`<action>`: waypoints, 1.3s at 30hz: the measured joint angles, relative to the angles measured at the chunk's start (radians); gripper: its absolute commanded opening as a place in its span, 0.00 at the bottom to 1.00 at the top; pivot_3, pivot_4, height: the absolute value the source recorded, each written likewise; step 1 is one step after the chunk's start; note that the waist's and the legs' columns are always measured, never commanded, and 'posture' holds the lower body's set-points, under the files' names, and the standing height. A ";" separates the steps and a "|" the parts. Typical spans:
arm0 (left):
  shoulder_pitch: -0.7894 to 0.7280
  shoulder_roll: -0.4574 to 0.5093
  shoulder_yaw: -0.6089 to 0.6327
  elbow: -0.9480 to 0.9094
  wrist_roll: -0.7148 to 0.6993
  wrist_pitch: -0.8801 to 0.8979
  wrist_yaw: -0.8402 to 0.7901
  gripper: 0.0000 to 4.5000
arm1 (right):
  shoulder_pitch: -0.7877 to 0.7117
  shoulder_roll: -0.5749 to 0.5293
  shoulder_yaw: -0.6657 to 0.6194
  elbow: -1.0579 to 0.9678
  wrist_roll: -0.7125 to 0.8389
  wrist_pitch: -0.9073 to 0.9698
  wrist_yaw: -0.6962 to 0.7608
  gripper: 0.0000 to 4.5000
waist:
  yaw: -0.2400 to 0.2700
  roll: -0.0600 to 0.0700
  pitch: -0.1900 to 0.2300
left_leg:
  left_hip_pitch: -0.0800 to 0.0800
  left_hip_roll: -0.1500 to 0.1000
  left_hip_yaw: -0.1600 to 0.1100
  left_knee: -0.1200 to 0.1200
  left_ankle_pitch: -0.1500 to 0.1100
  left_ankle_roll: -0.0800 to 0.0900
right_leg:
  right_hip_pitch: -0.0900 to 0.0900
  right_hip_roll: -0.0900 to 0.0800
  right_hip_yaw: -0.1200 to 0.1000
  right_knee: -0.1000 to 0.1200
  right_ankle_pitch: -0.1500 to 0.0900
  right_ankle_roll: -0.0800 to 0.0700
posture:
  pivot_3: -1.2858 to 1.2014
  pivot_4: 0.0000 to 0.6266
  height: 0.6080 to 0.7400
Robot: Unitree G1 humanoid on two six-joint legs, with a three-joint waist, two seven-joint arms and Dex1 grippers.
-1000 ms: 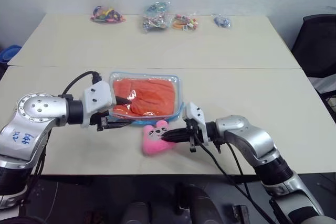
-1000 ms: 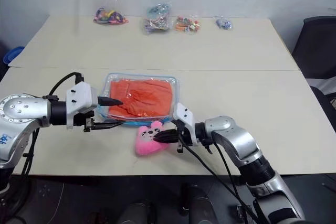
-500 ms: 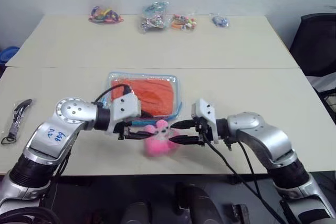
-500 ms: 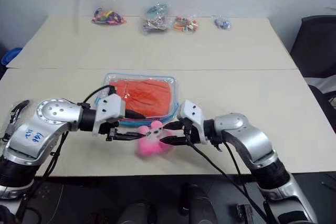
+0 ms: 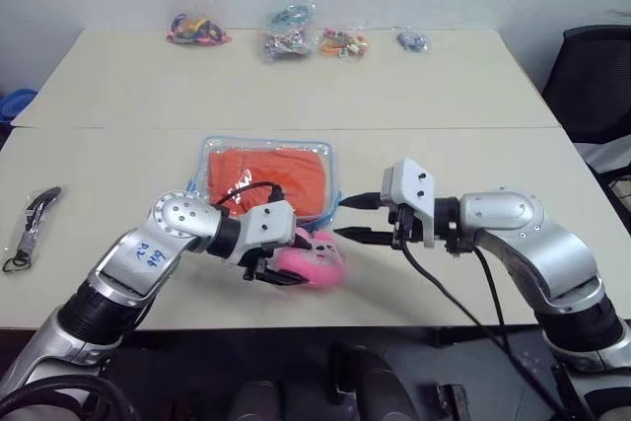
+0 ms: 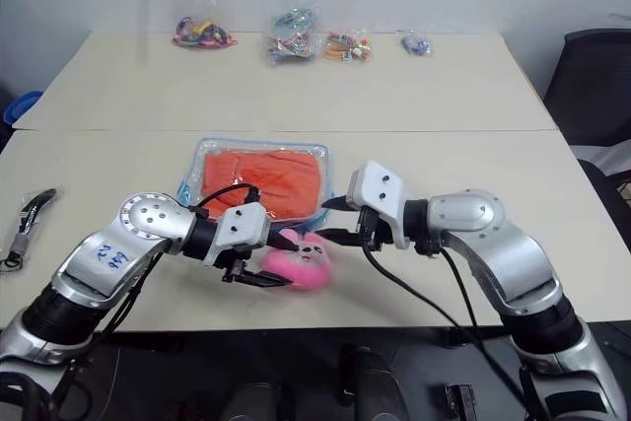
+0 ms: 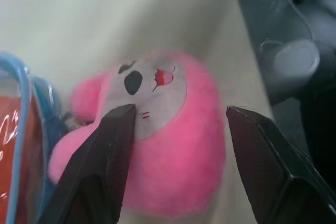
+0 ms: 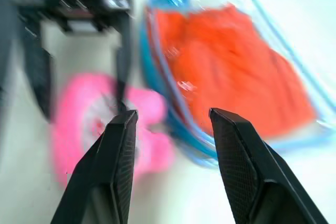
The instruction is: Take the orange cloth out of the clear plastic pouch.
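The clear plastic pouch (image 5: 333,176) lies flat on the near table, with the orange cloth (image 5: 268,176) inside it. Its pink plush charm (image 5: 314,257) rests on the table just in front of the pouch's near right corner. My left gripper (image 5: 283,265) is open and low, its fingers (image 7: 105,171) straddling the charm (image 7: 168,145), one finger against the charm's side. My right gripper (image 5: 350,219) is open and empty. It hovers a little right of the charm and points left at the pouch's right edge. From the right wrist I see the cloth (image 8: 231,61) in the pouch.
Several small clear bags of colourful trinkets (image 5: 292,38) line the back of the far table. A black strap-like object (image 5: 30,224) lies at the near table's left edge. A black chair (image 5: 592,86) stands to the right. A seam (image 5: 444,128) runs between the two tables.
My right gripper opened, let go of the pink charm and drew back up and to the right. My left gripper swung from the pouch down and right, onto the charm.
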 measured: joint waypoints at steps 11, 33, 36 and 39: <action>0.004 -0.001 -0.007 0.053 0.109 -0.142 0.001 0.26 | -0.053 0.041 0.093 0.165 -0.206 -0.273 0.007 0.51 | -0.001 0.000 0.000 | 0.001 0.000 0.001 0.000 0.000 0.000 | 0.000 -0.001 0.000 0.001 0.000 0.000 | 0.52 0.24 1.00; 0.064 0.061 0.144 -0.028 0.043 -0.032 -0.003 0.01 | -0.194 0.196 0.183 0.577 -0.465 -0.703 0.017 0.51 | -0.004 0.000 0.000 | 0.001 0.001 0.000 0.000 0.000 0.000 | -0.001 0.000 -0.001 0.003 0.000 -0.001 | 0.52 0.24 1.00; 0.064 0.059 0.144 -0.029 0.042 -0.029 0.001 0.01 | -0.213 0.229 0.187 0.613 -0.477 -0.721 0.016 0.51 | -0.005 0.000 0.000 | 0.001 0.001 0.000 0.000 0.000 0.000 | -0.001 0.000 -0.001 0.004 0.000 -0.001 | 0.52 0.24 1.00; 0.064 0.059 0.144 -0.029 0.042 -0.028 0.001 0.01 | -0.226 0.247 0.197 0.645 -0.490 -0.741 0.021 0.30 | -0.004 0.000 0.000 | 0.001 0.001 0.000 0.000 0.000 0.000 | -0.001 -0.001 -0.001 0.004 0.000 -0.001 | 0.52 0.24 1.00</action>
